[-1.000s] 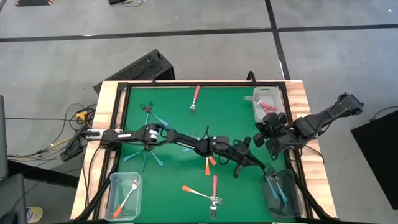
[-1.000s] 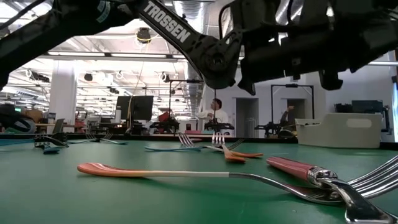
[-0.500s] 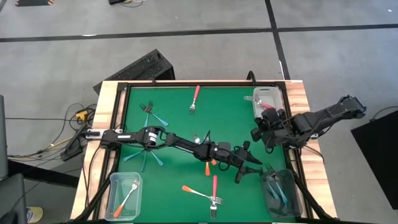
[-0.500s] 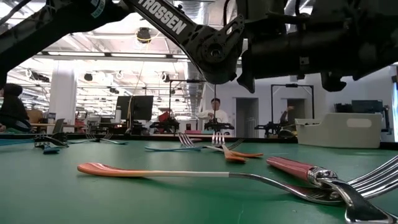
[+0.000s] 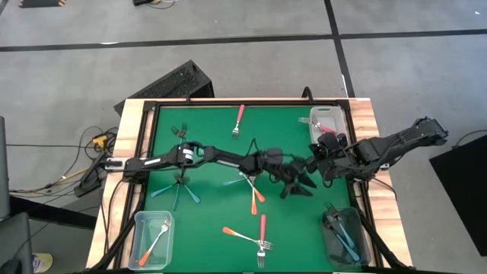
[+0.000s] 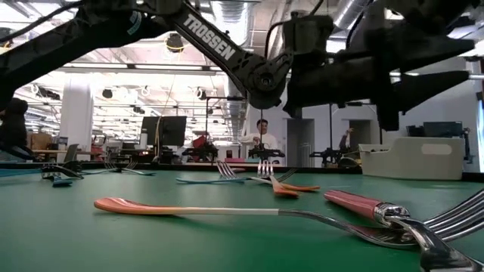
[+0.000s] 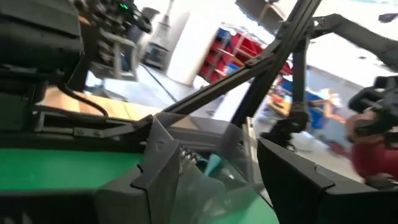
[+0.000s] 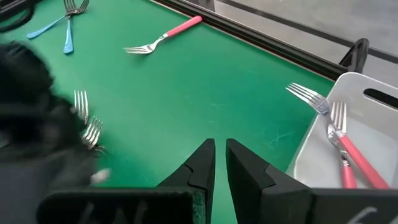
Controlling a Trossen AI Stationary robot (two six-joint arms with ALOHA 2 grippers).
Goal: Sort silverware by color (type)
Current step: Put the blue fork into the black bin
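From above, the left gripper (image 5: 298, 185) is hanging over the green mat (image 5: 205, 125) right of centre, its fingers spread with nothing between them, while the right gripper (image 5: 314, 163) is hovering just beside it. One pink-red fork (image 5: 239, 121) is lying alone near the far edge; two more are lying inside the white bin (image 5: 326, 122). Light blue forks are sitting in the clear bin (image 5: 344, 234) at the near right, and one orange fork (image 5: 155, 240) in the clear bin (image 5: 154, 239) at the near left. At table level, one orange fork (image 6: 181, 207) and one pink-red fork (image 6: 361, 205) are lying nearest. The left wrist view is showing open fingers (image 7: 297, 177). The right wrist view is showing its fingers (image 8: 202, 163) nearly touching, gripping nothing, with two pink-red forks (image 8: 348, 149) binned.
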